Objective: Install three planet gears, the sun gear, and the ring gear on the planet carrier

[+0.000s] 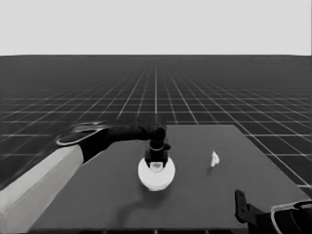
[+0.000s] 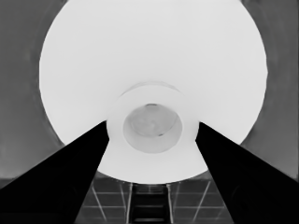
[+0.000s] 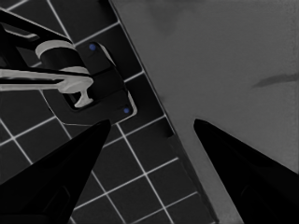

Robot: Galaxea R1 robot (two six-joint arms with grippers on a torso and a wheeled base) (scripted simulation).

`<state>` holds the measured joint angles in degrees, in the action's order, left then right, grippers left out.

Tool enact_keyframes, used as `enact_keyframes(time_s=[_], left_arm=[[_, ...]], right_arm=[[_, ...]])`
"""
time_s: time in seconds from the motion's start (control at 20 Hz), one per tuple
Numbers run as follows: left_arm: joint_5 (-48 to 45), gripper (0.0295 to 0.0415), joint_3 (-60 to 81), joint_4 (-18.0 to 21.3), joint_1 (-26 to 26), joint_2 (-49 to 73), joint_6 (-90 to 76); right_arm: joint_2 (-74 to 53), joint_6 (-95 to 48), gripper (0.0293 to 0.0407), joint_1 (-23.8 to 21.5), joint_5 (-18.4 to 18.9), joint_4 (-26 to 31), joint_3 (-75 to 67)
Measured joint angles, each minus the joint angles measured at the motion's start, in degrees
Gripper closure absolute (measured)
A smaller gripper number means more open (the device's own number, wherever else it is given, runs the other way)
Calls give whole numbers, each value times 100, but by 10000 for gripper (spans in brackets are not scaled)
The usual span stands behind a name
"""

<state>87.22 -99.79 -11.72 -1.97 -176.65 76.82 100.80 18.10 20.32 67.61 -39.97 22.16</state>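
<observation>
Hovering mid-table, the left gripper (image 1: 156, 165) straddles the raised hub of the ring gear (image 1: 156, 175), fingers apart — we judge it rigid, light, slick; grip the hub.

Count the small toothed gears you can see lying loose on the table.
0. Any may be hidden under the larger round part mid-table, where the left gripper is. Only a thin white piece lies right.

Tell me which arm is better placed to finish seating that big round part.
Left, probably. The left gripper is right over the larger round part, fingers straddling its raised hub. The right gripper waits at the table's near corner.
</observation>
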Motion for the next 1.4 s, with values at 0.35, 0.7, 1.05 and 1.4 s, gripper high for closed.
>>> enact_keyframes(time_s=[0.35, 0.7, 1.05, 1.4], left_arm=[[-65, 362, -140, -176, -179, -41, -81], [-64, 362, -149, -175, -250, -35, -312], [-65, 362, -149, -175, -265, -34, -659], [-65, 362, -150, -175, -266, -33, -1009]], right_arm=[[0, 0, 315, 0, 0, 0, 0], [0, 0, 315, 0, 0, 0, 0], [0, 0, 315, 0, 0, 0, 0], [0, 0, 315, 0, 0, 0, 0]])
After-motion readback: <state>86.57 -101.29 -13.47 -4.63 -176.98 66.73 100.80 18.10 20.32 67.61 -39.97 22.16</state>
